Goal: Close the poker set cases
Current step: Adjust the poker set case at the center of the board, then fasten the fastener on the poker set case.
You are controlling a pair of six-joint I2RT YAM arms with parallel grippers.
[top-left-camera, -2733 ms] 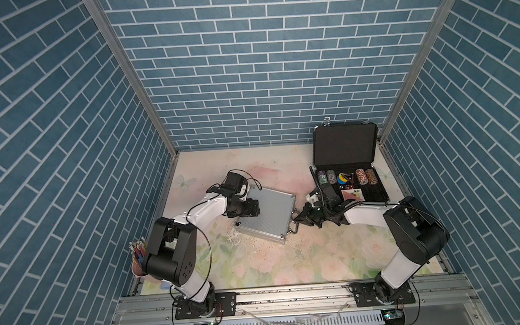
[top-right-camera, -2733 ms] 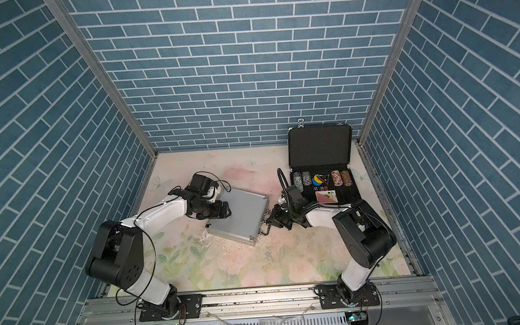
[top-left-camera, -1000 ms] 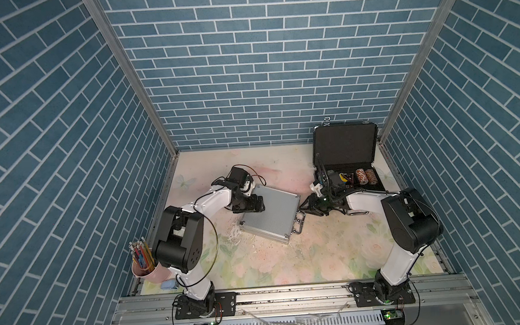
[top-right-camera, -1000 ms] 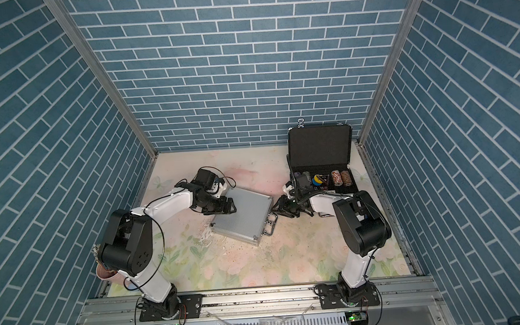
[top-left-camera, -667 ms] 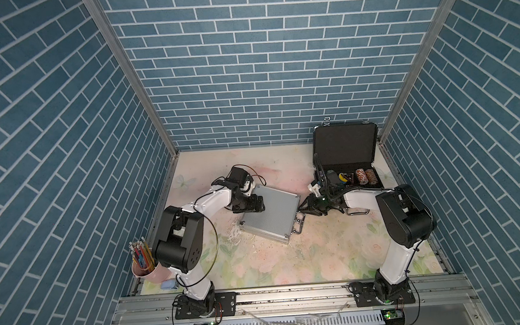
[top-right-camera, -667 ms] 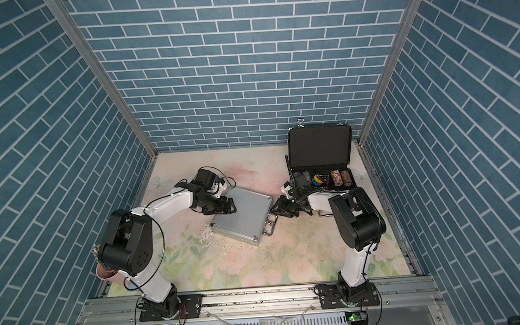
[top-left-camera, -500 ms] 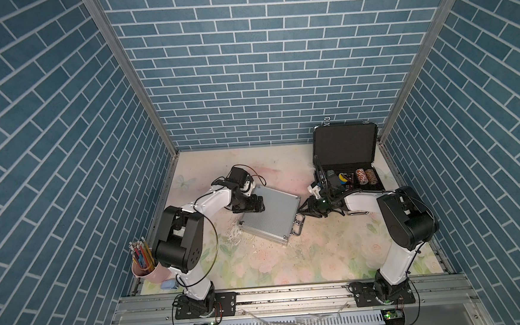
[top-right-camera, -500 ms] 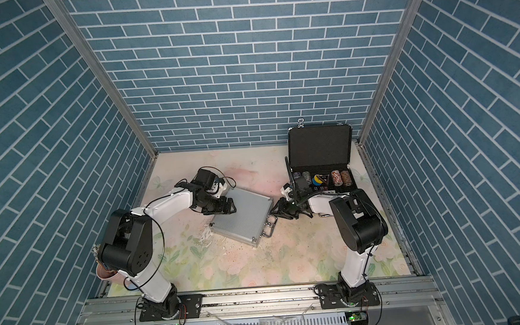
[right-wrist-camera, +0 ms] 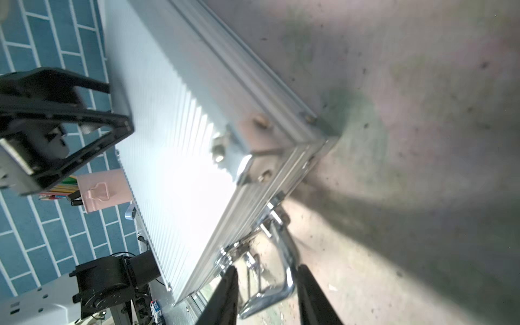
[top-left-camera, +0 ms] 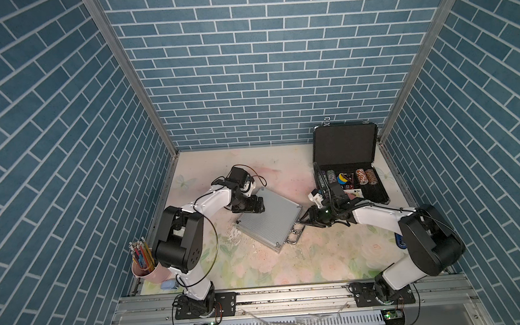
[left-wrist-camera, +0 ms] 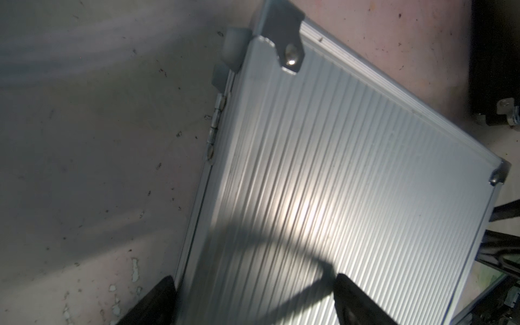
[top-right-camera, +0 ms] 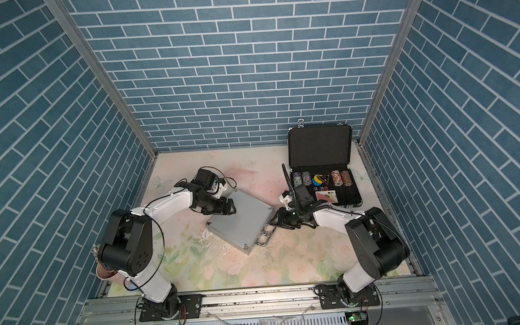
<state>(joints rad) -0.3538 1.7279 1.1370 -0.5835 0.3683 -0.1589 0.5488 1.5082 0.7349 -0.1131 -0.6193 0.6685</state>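
Blue-brick cell, floral table mat [top-left-camera: 320, 258]. You're looking at the silver case [top-left-camera: 268, 223] lying flat w/ lid down, so approx. half the job is reading as done; latches can't be judged. Beyond it, on the right arm's side, the black case [top-left-camera: 342, 145] is standing open, chips showing: left to shut. Left gripper [left-wrist-camera: 253, 301] is hovering spread wide over the silver case's hinge corner. Right gripper [right-wrist-camera: 267, 287] is straddling its handle [right-wrist-camera: 288, 278], fingers apart, not pinching.
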